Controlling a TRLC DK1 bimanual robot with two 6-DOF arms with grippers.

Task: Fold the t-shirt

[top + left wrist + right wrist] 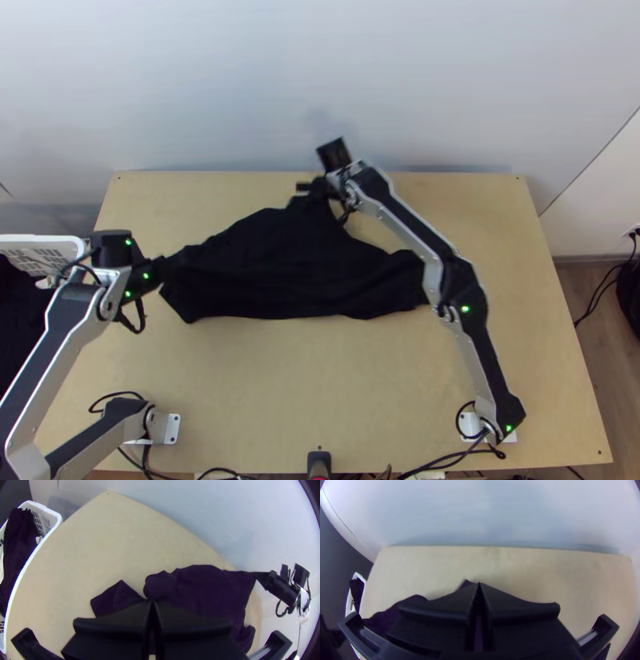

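A black t-shirt (280,268) lies bunched and unevenly folded across the middle of the table, its far edge drawn up to a peak. At its left end, my left gripper (162,270) is shut on the cloth. The peak at the back is pinched by my right gripper (308,192), also shut. In the left wrist view the t-shirt (206,590) creases together at the fingertips of my left gripper (152,602) and stretches to the other gripper. In the right wrist view, dark cloth (388,616) runs beneath the closed fingers of my right gripper (479,584).
A white basket (40,240) with dark cloth in it stands at the table's left edge. The wall (320,88) rises behind the far edge, close to my right gripper. Bare wood (320,376) lies in front of the t-shirt.
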